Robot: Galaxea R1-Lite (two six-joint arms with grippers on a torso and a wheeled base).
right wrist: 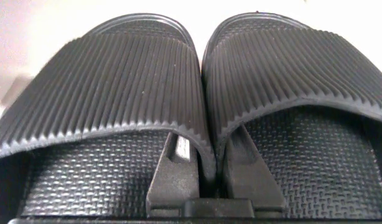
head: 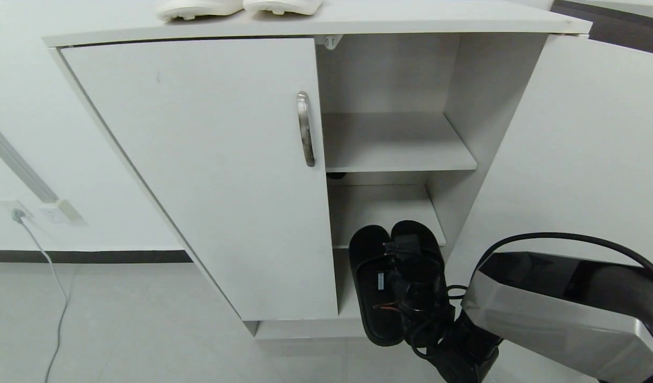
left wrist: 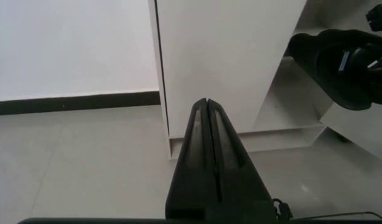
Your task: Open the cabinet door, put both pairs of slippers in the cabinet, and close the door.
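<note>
Black slippers [head: 393, 282] were pinched side by side in your right jaws, toes at the lower opening of the cabinet [head: 411, 21], right door [head: 576, 154] stood open, white slippers [head: 236, 6] lay on top, your left jaws were pressed together, low over the floor [left wrist: 85, 162].

Right gripper [right wrist: 208, 158] pinches black slippers [right wrist: 116, 81] together.

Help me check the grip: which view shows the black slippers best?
Right wrist view: close up on the black slippers, inner strap edges pinched in the right gripper. The head view shows the pair at the open cabinet; the left wrist view, one end.
</note>
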